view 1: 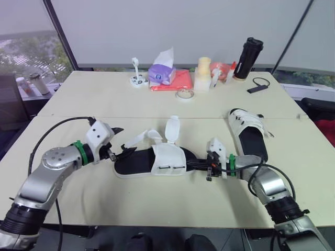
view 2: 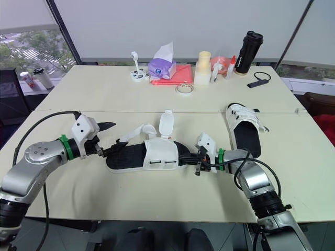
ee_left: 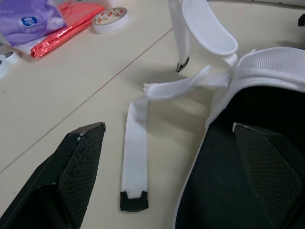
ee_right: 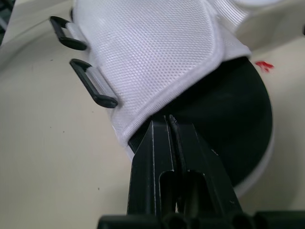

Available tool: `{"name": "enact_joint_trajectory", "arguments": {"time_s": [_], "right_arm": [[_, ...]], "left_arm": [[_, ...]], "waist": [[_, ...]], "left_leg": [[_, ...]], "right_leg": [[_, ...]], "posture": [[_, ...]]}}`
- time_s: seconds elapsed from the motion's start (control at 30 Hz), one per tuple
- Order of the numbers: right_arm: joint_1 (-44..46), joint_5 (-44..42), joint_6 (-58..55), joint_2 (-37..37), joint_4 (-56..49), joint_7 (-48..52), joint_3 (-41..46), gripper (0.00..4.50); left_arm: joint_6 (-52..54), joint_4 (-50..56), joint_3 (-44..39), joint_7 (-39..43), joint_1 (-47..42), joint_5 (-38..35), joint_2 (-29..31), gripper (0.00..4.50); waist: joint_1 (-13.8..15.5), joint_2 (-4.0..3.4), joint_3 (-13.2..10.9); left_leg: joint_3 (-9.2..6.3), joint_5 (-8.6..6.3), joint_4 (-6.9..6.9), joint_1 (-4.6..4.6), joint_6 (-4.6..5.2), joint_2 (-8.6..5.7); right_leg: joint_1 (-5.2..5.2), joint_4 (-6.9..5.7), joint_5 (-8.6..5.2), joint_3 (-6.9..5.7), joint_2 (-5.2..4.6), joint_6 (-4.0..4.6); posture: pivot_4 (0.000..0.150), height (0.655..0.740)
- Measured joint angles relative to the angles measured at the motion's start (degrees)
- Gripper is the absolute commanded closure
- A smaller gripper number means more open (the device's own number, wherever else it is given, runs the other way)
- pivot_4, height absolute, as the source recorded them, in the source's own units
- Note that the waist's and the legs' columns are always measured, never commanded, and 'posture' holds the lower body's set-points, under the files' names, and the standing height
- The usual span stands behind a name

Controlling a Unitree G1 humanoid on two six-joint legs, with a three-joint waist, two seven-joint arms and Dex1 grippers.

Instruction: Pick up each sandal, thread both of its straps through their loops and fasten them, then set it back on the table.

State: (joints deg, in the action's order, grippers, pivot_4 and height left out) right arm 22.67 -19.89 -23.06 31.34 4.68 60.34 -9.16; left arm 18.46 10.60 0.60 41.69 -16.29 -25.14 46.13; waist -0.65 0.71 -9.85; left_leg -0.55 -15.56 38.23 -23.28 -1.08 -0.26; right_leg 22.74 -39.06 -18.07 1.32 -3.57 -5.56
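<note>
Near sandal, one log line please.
near sandal: on table, straps loose | left tool: open, one end | right tool: shut, other end

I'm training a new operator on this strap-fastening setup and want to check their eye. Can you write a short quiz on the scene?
1. True or false: both straps of the near sandal are already fastened.
2. The left pincer is: A) open, B) shut on a strap, C) shut on the sole.
3. Fill in: the loose strap with the black tip lies flat on the ____.
Key: 1 false; 2 A; 3 table.
</note>
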Motion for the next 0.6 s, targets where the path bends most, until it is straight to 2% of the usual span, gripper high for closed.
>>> {"name": "enact_joint_trajectory", "arguments": {"time_s": [0.2,0.3,0.6], "right_arm": [[1.36,-0.21,-1.14,-0.81,-0.12,-0.99,0.79,4.43],[3.17,1.29,0.45,-1.78,3.15,-0.39,-0.41,4.43],[5.70,7.95,10.01,-3.74,8.19,0.77,-4.36,4.43]], "left_arm": [[0.01,0.03,-0.02,1.66,-0.13,1.01,-1.87,0.00],[0.04,0.05,-0.04,2.04,-0.18,1.63,-2.07,0.00],[0.68,0.04,-0.79,2.86,-0.17,3.19,-2.33,0.00]], "waist": [[-0.28,0.00,0.00],[-0.24,0.00,0.00],[-0.52,0.06,0.04]], "left_leg": [[0.00,0.00,-0.04,0.00,0.00,0.04],[0.00,0.00,-0.04,0.00,0.00,0.04],[0.00,0.00,-0.08,0.17,0.00,0.08]], "right_leg": [[0.04,0.00,0.00,0.00,0.01,0.00],[0.04,0.00,0.00,0.00,0.02,0.00],[-0.08,0.00,0.00,0.01,0.02,0.00]], "posture": [[0.150,0.7400],[0.150,0.7400],[0.150,0.7400]]}}
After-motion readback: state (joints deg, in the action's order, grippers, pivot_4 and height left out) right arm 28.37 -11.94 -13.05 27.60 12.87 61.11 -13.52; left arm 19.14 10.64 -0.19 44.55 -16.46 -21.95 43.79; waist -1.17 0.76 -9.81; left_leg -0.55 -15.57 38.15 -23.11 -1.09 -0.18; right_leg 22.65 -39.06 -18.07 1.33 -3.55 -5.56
